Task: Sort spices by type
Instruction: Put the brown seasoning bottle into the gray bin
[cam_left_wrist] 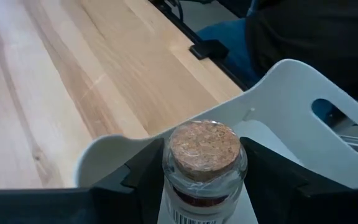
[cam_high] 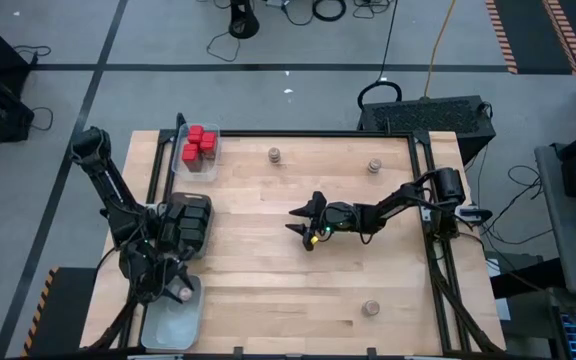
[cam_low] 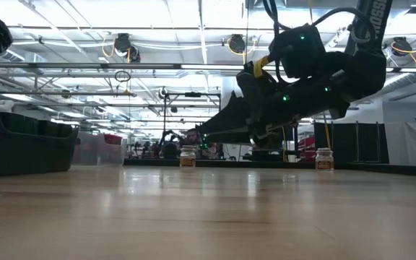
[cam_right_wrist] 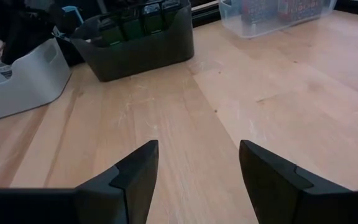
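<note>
While the left fingers (cam_left_wrist: 148, 180) grip a jar (cam_left_wrist: 205, 163), the right fingers (cam_right_wrist: 194, 174) gape.

Light wooden table (cam_high: 298, 260) with dark edge rails, set on grey floor (cam_high: 298, 100) marked by dark tape lines. Striped hazard tape (cam_high: 503, 35) at upper right of the high view. Loose black cables (cam_high: 328, 10) across floor beyond the table. Black box (cam_high: 428, 112) behind the table's far edge. Overhead, rows of bright ceiling lights (cam_low: 157, 22) with pipes and beams. Person (cam_low: 190, 136) in the distance, indistinct.
</note>
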`<state>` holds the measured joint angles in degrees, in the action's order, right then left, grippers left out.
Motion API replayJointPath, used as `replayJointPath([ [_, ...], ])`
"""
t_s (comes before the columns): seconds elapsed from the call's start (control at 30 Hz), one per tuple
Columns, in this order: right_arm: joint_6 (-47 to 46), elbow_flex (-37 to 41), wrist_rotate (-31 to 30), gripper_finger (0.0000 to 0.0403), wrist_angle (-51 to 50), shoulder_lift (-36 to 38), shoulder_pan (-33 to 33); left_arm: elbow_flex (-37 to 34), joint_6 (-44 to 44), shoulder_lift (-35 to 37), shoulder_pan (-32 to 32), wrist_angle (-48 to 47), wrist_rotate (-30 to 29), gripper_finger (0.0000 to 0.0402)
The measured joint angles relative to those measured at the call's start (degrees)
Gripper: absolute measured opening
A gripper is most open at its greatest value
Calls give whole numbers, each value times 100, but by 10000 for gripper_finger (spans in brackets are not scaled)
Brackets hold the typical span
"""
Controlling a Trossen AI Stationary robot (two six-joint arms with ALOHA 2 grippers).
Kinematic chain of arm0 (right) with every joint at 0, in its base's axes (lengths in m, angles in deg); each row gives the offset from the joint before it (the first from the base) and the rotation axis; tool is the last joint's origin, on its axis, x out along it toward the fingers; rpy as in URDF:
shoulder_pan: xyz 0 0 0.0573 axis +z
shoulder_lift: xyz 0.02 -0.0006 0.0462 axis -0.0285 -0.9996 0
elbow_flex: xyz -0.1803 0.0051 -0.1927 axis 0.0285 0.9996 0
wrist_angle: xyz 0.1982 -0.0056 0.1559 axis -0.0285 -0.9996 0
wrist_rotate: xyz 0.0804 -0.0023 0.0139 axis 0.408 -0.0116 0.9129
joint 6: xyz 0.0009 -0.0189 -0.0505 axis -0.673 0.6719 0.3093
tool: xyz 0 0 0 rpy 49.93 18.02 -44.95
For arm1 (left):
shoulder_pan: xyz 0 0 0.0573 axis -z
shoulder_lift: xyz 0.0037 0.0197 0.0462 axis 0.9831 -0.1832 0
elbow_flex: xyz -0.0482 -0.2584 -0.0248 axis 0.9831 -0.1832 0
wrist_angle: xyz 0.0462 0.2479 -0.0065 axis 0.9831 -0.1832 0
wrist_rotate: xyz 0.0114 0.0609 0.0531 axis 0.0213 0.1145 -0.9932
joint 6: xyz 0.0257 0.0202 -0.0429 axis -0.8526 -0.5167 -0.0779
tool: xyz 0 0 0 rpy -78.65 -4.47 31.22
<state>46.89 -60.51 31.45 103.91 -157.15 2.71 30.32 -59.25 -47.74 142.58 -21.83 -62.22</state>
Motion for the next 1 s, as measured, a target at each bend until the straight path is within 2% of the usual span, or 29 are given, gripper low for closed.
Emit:
replayJointPath([
  [0.23, 43, 0, -2, 205, -4, 0, 0, 5, 64, -22, 0, 19, 63, 231],
  [0.77, 45, 2, -1, 205, 0, 0, 0, -3, 85, -31, -4, 224, 96, 231],
  [0.9, 55, 2, 0, 205, 4, 0, 0, 180, 60, -33, 0, 179, 118, 232],
  [1.0, 142, 2, 0, 205, 9, 0, 0, 486, -320, -33, -4, 143, 92, 232],
])
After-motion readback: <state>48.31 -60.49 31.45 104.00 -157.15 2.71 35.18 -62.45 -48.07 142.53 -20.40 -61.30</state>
